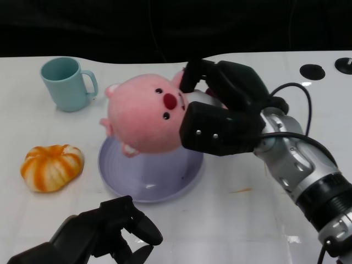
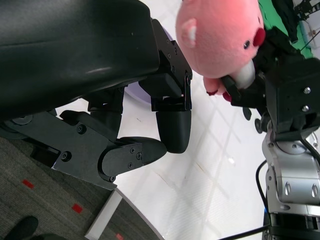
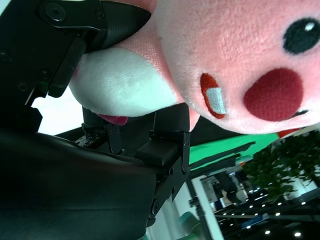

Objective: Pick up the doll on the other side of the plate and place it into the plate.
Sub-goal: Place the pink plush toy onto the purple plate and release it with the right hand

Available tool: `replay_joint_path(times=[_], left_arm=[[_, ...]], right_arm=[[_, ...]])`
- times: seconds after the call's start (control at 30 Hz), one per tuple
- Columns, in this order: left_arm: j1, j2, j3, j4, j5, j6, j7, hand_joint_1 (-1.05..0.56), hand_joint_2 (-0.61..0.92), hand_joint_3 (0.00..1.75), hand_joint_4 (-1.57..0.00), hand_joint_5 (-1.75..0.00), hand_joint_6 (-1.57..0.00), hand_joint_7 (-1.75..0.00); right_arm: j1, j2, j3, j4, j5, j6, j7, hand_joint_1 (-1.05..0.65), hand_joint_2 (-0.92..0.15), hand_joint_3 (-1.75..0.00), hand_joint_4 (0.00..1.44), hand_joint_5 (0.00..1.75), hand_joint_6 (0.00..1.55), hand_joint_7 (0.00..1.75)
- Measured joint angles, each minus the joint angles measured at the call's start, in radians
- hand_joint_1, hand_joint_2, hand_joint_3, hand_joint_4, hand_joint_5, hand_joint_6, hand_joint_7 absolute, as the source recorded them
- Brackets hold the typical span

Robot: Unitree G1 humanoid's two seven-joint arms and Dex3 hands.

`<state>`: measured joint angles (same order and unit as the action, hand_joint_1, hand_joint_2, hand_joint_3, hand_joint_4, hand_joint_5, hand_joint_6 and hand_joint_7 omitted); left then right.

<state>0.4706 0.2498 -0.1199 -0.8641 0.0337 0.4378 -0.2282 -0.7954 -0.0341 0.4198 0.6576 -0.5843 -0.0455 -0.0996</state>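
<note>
Right hand: your right hand (image 1: 223, 113) grips the pink doll (image 1: 147, 114), with fingers (image 1: 201, 74) curled over its far side and a thick black part (image 1: 212, 135) pressed against its near side.
Doll: you hold it off the table, tilted on its side, face turned toward you, head pointing away from the hand's wrist. In the right wrist view the doll (image 3: 240, 60) fills the frame just past the fingers (image 3: 160, 145).
Plate: the lavender plate (image 1: 148, 179) lies directly beneath the doll and your right hand; you cannot tell whether the doll touches its rim.
Left hand: your left hand (image 1: 104, 234) holds nothing, fingers closed together, raised well above the table's near edge, just short of the plate.
Others: an orange pumpkin toy (image 1: 52, 166) lies beyond your left hand, beside the plate; a teal mug (image 1: 67, 83) stands farther off.
</note>
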Motion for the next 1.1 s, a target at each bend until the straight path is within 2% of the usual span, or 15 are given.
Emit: replay_joint_path(times=[0.13, 0.23, 0.27, 0.3, 0.33, 0.37, 0.4, 0.43, 0.47, 0.53, 0.6, 0.67, 1.1], left_arm=[[-0.001, -0.002, -0.002, 0.003, 0.005, 0.000, 0.003, -0.24, 0.75, 0.74, -0.56, -1.64, -0.62, -1.28], [0.002, -0.004, -0.003, 0.003, 0.008, -0.001, 0.004, -0.23, 0.73, 0.77, -0.56, -1.63, -0.62, -1.27], [0.004, -0.004, -0.004, 0.003, 0.012, -0.002, 0.004, -0.23, 0.73, 0.78, -0.56, -1.62, -0.61, -1.27], [0.007, -0.003, -0.005, 0.003, 0.016, -0.006, 0.004, -0.23, 0.73, 0.78, -0.56, -1.62, -0.61, -1.26], [0.009, -0.002, -0.006, 0.003, 0.019, -0.011, 0.004, -0.23, 0.73, 0.78, -0.56, -1.62, -0.61, -1.26], [0.010, -0.001, -0.007, 0.003, 0.023, -0.014, 0.004, -0.23, 0.72, 0.79, -0.56, -1.62, -0.61, -1.26], [0.011, -0.001, -0.008, 0.002, 0.027, -0.014, 0.004, -0.24, 0.72, 0.79, -0.57, -1.61, -0.61, -1.26], [0.012, -0.002, -0.008, 0.000, 0.028, -0.013, 0.004, -0.24, 0.72, 0.79, -0.57, -1.61, -0.61, -1.26], [0.013, -0.003, -0.008, -0.004, 0.029, -0.013, 0.004, -0.24, 0.71, 0.79, -0.57, -1.61, -0.61, -1.26], [0.014, -0.004, -0.012, -0.011, 0.033, -0.013, 0.004, -0.24, 0.71, 0.80, -0.57, -1.60, -0.61, -1.26], [0.014, -0.005, -0.019, -0.016, 0.034, -0.013, 0.004, -0.24, 0.71, 0.80, -0.57, -1.60, -0.62, -1.26], [0.018, -0.006, -0.021, -0.023, 0.034, -0.009, 0.004, -0.24, 0.71, 0.81, -0.57, -1.61, -0.62, -1.27], [0.037, -0.016, -0.021, -0.053, 0.034, 0.009, 0.005, -0.24, 0.68, 0.86, -0.57, -1.63, -0.63, -1.25]], right_arm=[[-0.017, 0.029, 0.024, 0.031, -0.012, -0.008, 0.003, -0.20, -0.33, -1.34, 1.00, 1.75, 0.79, 1.75], [-0.017, 0.049, 0.027, 0.043, -0.011, -0.009, 0.011, -0.18, -0.31, -1.29, 0.98, 1.75, 0.78, 1.75], [-0.017, 0.053, 0.027, 0.043, -0.011, -0.009, 0.012, -0.18, -0.30, -1.27, 0.96, 1.75, 0.79, 1.66], [-0.017, 0.057, 0.028, 0.044, -0.010, -0.008, 0.018, -0.18, -0.30, -1.24, 0.94, 1.75, 0.85, 1.44], [-0.017, 0.061, 0.030, 0.044, -0.010, -0.008, 0.027, -0.19, -0.30, -1.22, 0.92, 1.75, 0.89, 1.32], [-0.017, 0.066, 0.032, 0.044, -0.010, -0.004, 0.037, -0.20, -0.32, -1.14, 0.88, 1.73, 0.93, 1.06], [-0.017, 0.068, 0.035, 0.043, -0.010, 0.003, 0.052, -0.23, -0.41, -0.97, 0.84, 1.69, 0.97, 0.71], [-0.016, 0.068, 0.039, 0.039, -0.011, 0.012, 0.068, -0.26, -0.52, -0.78, 0.80, 1.59, 0.96, 0.47], [-0.014, 0.068, 0.045, 0.031, -0.011, 0.017, 0.086, -0.31, -0.66, -0.51, 0.71, 1.28, 0.92, 0.23], [-0.001, 0.065, 0.058, 0.001, -0.013, 0.030, 0.122, -0.39, -0.83, -0.20, 0.61, 0.82, 0.80, 0.07], [0.017, 0.062, 0.071, -0.030, -0.016, 0.039, 0.156, -0.52, -0.90, -0.11, 0.43, 0.50, 0.61, 0.01], [0.036, 0.055, 0.087, -0.073, -0.022, 0.063, 0.196, -0.58, -0.92, -0.11, 0.34, 0.40, 0.52, 0.00], [0.095, -0.019, 0.113, -0.264, -0.060, 0.152, 0.332, -0.67, -0.92, -0.13, 0.27, 0.32, 0.41, 0.00]])
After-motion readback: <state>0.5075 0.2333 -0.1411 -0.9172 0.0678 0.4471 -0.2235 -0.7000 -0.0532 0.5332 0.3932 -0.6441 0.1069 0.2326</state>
